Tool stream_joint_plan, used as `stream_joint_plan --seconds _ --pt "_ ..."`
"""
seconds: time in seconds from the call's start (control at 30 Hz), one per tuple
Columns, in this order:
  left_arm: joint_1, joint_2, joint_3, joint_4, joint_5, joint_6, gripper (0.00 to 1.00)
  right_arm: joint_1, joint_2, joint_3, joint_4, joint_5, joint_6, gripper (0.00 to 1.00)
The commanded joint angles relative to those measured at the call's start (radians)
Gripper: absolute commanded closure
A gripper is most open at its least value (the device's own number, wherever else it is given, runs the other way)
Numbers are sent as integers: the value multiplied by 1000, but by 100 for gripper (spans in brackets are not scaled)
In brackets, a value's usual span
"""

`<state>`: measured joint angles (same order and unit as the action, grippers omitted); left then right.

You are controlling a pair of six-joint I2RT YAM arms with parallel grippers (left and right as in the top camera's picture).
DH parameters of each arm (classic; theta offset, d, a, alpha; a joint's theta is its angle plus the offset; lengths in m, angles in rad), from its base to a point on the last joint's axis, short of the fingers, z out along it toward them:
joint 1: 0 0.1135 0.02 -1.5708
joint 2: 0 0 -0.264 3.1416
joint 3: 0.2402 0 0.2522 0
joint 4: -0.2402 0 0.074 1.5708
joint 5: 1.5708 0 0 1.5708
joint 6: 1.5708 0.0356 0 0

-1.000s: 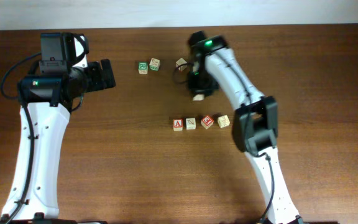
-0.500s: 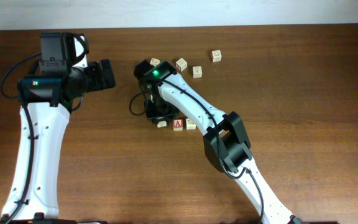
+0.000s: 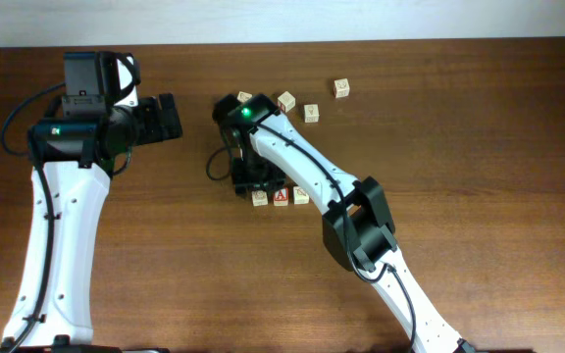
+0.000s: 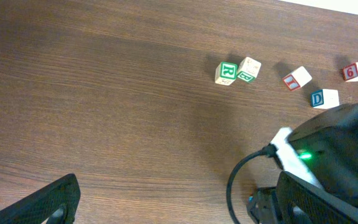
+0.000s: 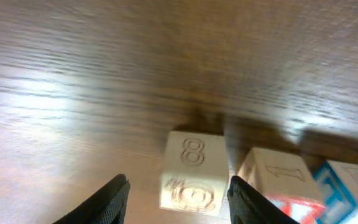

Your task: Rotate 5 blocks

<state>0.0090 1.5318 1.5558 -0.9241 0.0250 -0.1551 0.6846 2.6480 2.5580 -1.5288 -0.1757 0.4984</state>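
Right tool (image 5: 178,185) has spread, straddling beige block (image 5: 192,174).

- In the overhead view you get bright, even light; the desk (image 3: 479,245) is sharp, with only soft, faint shadows.
- In the left wrist view the grain is crisp and the small cubes (image 4: 297,78) throw short shadows; the right arm (image 4: 334,143) near the lens looks dark and soft.
- In the right wrist view you see streaked blur, pale glare at left, and dark shadows behind the beige cube (image 5: 194,171); the fingers (image 5: 107,202) of the right gripper (image 5: 178,190) are black and unfocused.
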Motion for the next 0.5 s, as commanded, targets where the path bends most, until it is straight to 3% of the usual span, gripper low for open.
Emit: stream_joint_plan --seconds 0.0,0.2,0.47 --pt "1 1 8 2 -7 -9 1 -28 -14 166 -55 -5 8 47" --pt "0 1 8 2 -7 -9 1 -137 -53 434 -170 -40 -34 48" --pt "1 1 8 2 -7 -9 1 -312 -206 457 -170 -80 -98 48"
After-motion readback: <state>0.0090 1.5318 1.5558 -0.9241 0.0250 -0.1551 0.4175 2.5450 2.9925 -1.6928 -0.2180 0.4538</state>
